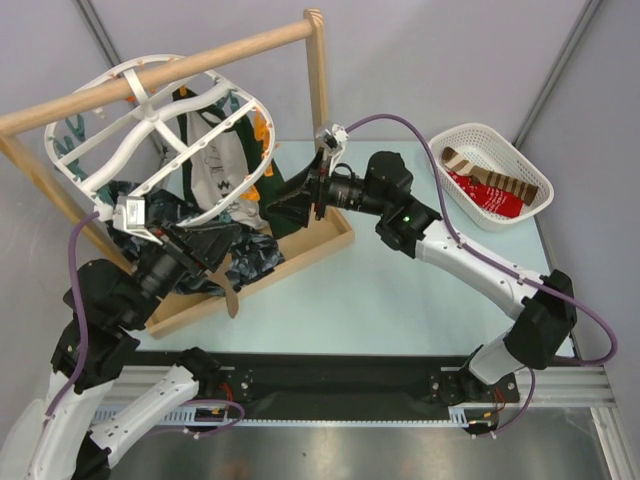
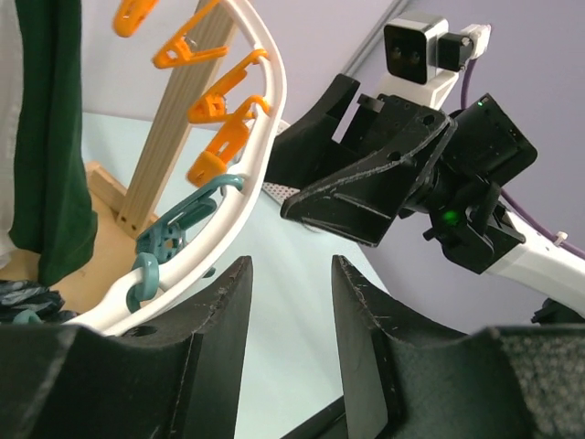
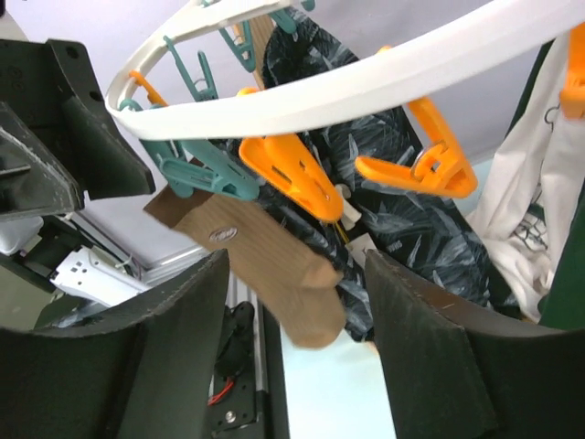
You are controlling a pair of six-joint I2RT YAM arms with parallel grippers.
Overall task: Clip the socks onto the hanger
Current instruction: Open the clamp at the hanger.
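The white oval hanger (image 1: pixel 150 120) hangs from a wooden pole, tilted, with orange clips (image 3: pixel 288 174) and teal clips (image 3: pixel 196 165) along its rim (image 2: pixel 265 119). A plain brown sock (image 3: pixel 274 265) hangs from a teal clip. A dark leaf-patterned garment (image 3: pixel 411 219) hangs beside it under an orange clip. My right gripper (image 3: pixel 297 274) stands open, away from the brown sock, not touching it. My left gripper (image 2: pixel 291 274) is open and empty just below the rim, facing the right gripper (image 2: pixel 366 197). More socks, a brown striped one (image 1: pixel 495 178) and a red one (image 1: pixel 485 198), lie in the basket.
The wooden rack has a pole (image 1: pixel 150 80), an upright post (image 1: pixel 318 70) and a tray base (image 1: pixel 300 255). A green and white garment (image 1: pixel 215 165) hangs inside the hanger. The white mesh basket (image 1: pixel 520 160) stands at the far right of the pale table (image 1: pixel 400 300).
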